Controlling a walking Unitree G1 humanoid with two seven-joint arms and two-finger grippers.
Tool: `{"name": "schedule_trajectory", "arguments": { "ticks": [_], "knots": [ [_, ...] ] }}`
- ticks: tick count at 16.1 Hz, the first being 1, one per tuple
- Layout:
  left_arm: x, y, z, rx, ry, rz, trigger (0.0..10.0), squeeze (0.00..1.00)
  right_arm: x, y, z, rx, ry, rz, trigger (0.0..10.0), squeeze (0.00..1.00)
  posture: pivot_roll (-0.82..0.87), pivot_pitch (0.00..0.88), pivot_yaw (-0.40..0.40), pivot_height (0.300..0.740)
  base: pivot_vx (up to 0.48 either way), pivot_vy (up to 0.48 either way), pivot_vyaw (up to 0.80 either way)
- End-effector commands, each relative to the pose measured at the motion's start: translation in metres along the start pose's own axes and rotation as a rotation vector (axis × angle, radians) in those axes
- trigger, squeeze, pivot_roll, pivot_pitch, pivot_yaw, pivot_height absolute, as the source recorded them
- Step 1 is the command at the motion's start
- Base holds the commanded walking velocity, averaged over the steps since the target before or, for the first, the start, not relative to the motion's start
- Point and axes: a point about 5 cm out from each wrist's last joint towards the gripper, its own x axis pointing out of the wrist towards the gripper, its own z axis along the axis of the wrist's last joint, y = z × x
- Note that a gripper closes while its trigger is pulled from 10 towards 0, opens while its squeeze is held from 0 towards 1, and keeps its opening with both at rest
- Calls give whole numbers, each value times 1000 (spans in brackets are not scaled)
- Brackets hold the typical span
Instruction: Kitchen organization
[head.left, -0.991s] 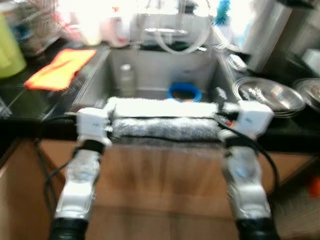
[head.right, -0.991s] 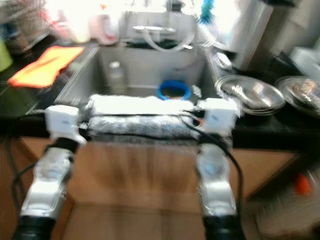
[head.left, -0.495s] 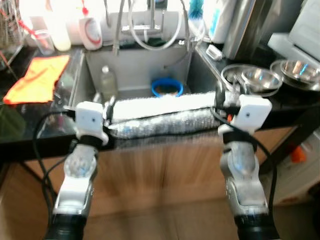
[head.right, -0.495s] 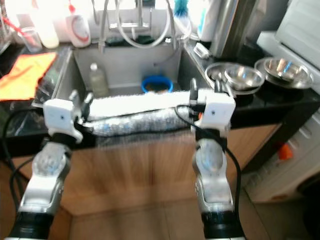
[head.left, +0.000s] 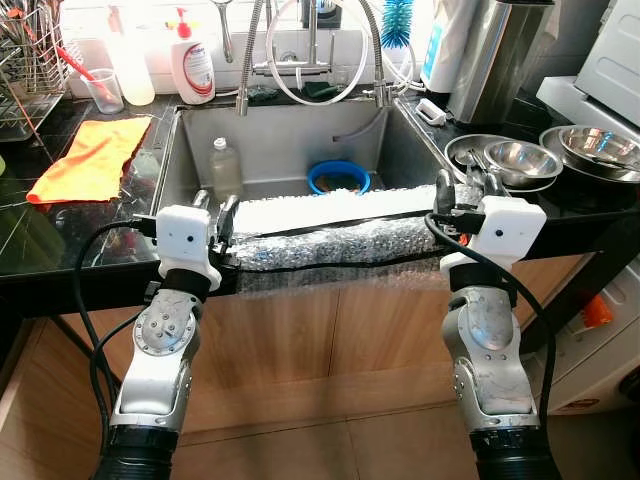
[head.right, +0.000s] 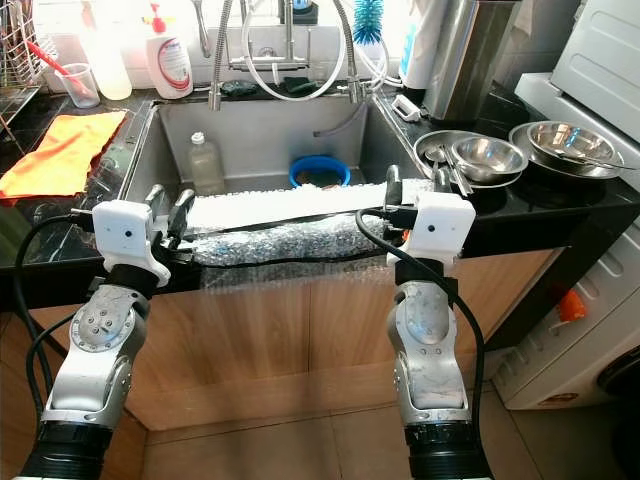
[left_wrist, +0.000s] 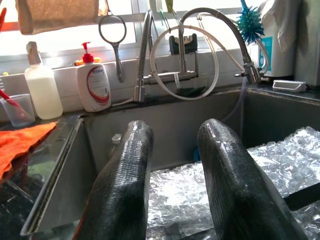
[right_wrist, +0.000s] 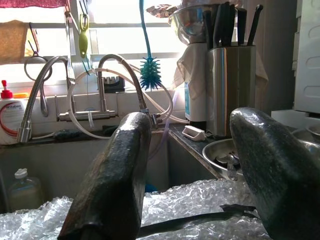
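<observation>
Here, an orange cloth (head.left: 92, 158) lies on the dark counter at far left, and the left gripper (head.left: 213, 218) sits with fingers apart at the left end of a bubble wrap roll (head.left: 330, 238). The roll lies across the near edge of the sink (head.left: 300, 135), and at its right end the right gripper (head.left: 458, 190) also has its fingers spread, with steel bowls (head.left: 515, 158) beyond on the right counter.

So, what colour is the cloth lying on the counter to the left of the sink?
The cloth is orange, clearest in the left eye view.

View steadied — bubble wrap roll (head.left: 330, 232) still higher at right end.
</observation>
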Motion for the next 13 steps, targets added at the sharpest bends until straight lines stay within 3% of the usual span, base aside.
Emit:
{"name": "schedule_trajectory", "arguments": {
  "ticks": [1,5,13],
  "knots": [
    [0,-1,4,-1,-12,-5,10000,0,-2,-3,-1,-4,1,-2,10000,0,1,12,1,740,0,0,0],
    [0,0,6,-4,-17,0,10000,0,2,-1,2,-1,-7,0,10000,0,1,14,-4,740,0,0,0],
    [1,-2,6,-14,-24,-1,10000,0,4,1,4,11,-19,8,10000,0,5,0,-9,740,259,0,0]
  ]
}}
